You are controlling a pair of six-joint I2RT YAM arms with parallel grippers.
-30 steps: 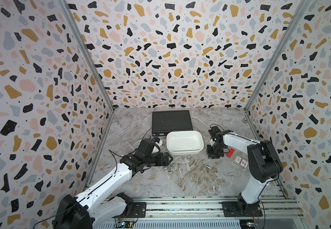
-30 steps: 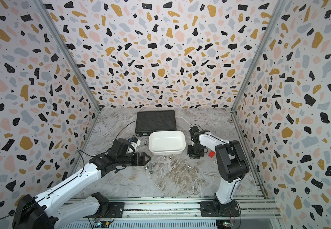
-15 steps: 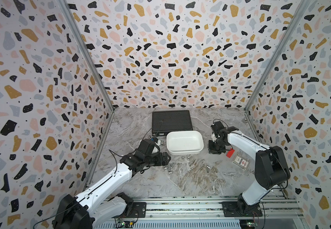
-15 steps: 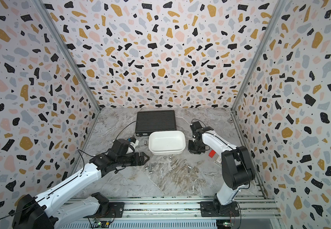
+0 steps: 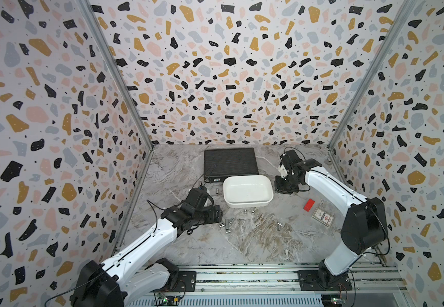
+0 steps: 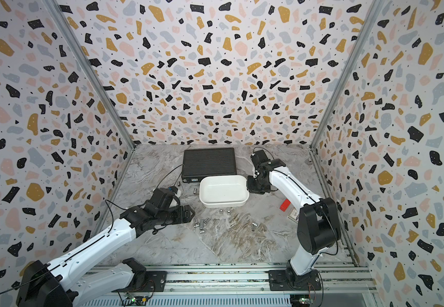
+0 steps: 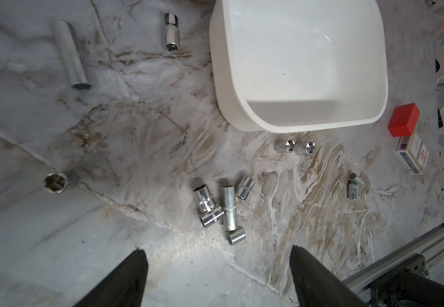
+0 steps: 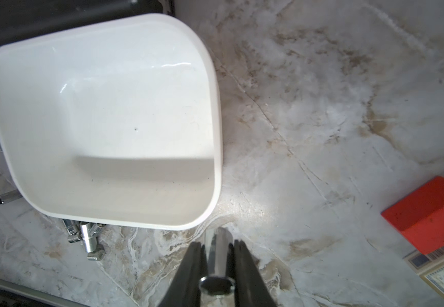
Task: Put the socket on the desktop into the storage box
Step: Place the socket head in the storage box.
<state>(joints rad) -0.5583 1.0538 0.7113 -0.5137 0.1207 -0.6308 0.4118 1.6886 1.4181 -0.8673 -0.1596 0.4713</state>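
1. The left gripper (image 5: 216,214) hangs low over the left half of the desktop (image 5: 242,247). Its jaws are spread wide with nothing between them. In the left wrist view only bare marble shows between its fingers (image 7: 125,279).
2. Left of the box, a long socket (image 7: 70,55) lies on its side and a short upright socket (image 7: 54,182) stands apart from it. Another short socket (image 5: 217,190) lies just beside the box's left end.
3. Just off the left gripper's tips, a cluster of sockets (image 7: 220,210) lies on the marble nearer the front edge than the rear edge. Several of them touch.
4. The storage box (image 5: 247,206) sits near the middle of the desktop. Its rear wall is right up against a black ribbed case (image 5: 230,162) that reaches towards the rear edge. Every socket in view is outside the box.
5. A pair of small sockets (image 7: 295,147) stands side by side just in front of the box's front wall.
6. Further right and nearer the front edge lies a lone jointed socket (image 7: 353,186).
7. The right gripper (image 5: 284,186) is just beside the box's right end, outside its rim. Its jaws are pinched nearly together on a held socket (image 8: 212,255), which is above the marble.
8. Near the right edge a red block (image 5: 309,205) lies just beside a printed card box (image 5: 323,215).
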